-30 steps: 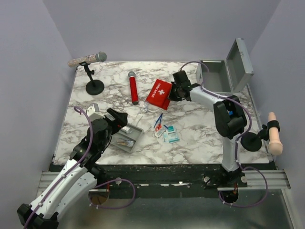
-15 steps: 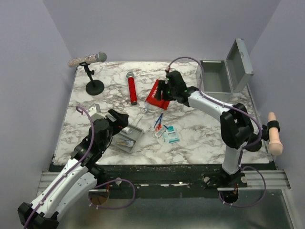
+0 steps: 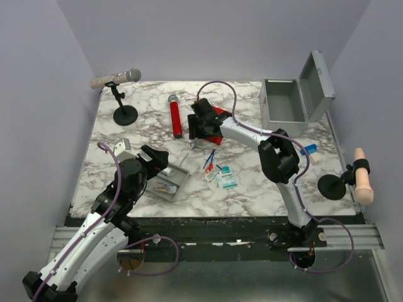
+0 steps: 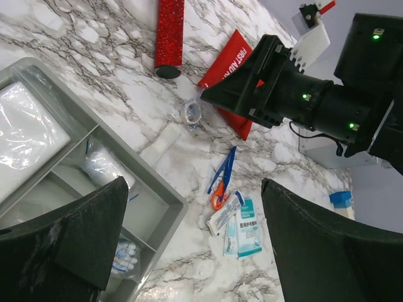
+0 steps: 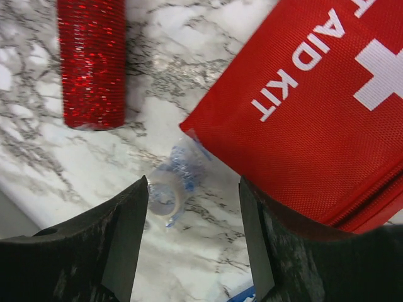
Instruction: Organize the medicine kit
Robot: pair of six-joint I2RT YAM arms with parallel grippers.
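The medicine kit, a grey metal box, stands at the back right with its lid up. My right gripper is open, hovering low over the marble between a clear-wrapped tape roll and the red first aid pouch. Nothing is held between its fingers. My left gripper is wide open and empty above the shallow grey tray, which holds several wrapped packets.
Blue-and-orange scissors and teal packets lie mid-table. A red glitter cylinder lies left of the pouch. A microphone stand is at back left. A small blue item and a black stand sit right.
My right arm has swung left across the red pouch to the wrapped tape roll, and its jaws have gone from shut to open. The left arm has stayed put.
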